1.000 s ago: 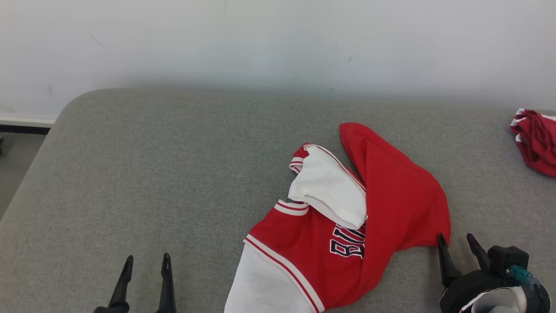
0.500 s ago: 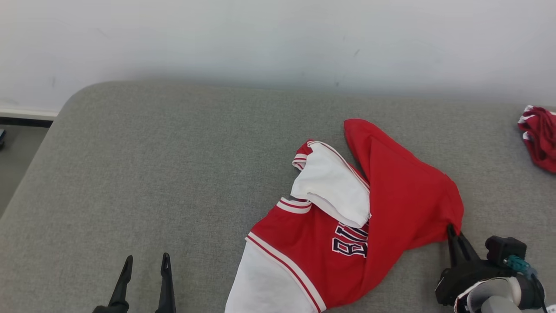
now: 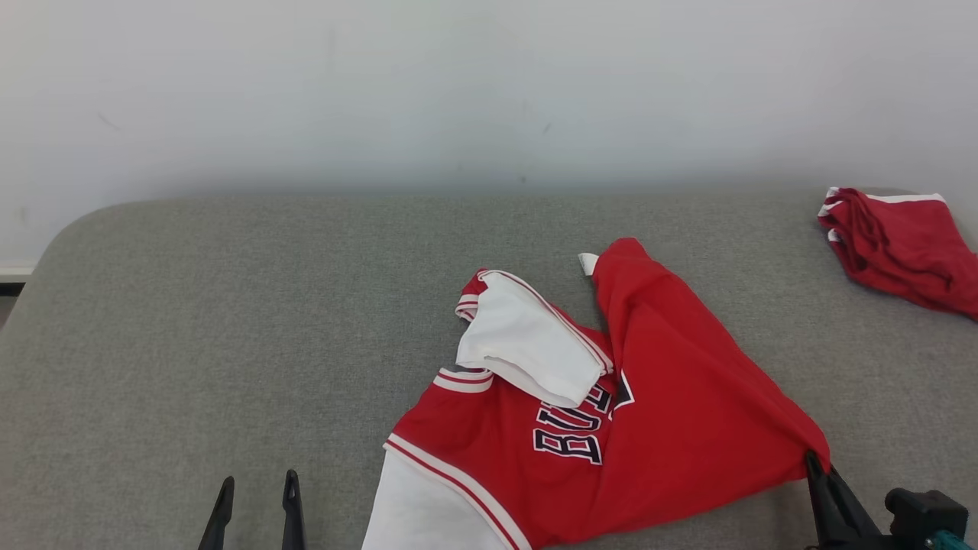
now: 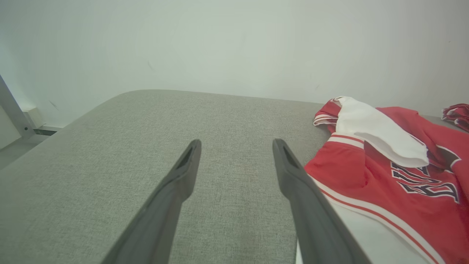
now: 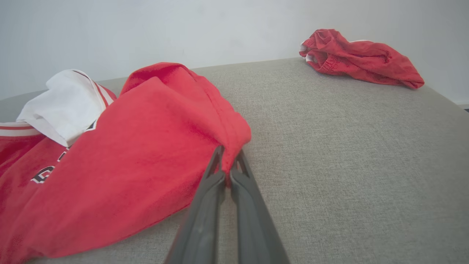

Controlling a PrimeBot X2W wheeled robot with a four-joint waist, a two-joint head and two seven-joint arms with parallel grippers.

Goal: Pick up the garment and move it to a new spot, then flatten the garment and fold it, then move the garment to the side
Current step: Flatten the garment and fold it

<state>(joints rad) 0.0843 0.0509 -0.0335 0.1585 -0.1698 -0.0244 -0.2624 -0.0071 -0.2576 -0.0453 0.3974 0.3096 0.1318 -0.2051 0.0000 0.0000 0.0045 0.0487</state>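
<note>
The garment [image 3: 665,412] lies crumpled right of centre on the grey cushion [image 3: 229,321]; the right gripper [image 5: 228,154] pinches its red corner. The left gripper [image 4: 236,145] stands with fingers [image 4: 183,172] spread, holding nothing.

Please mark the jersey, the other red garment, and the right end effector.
jersey [image 3: 672,397], head view, its folded-over plain red panel.
other red garment [image 3: 901,244], head view, middle of the bundle.
right end effector [image 5: 229,156], right wrist view, between fingertips pinching the jersey's corner.
</note>
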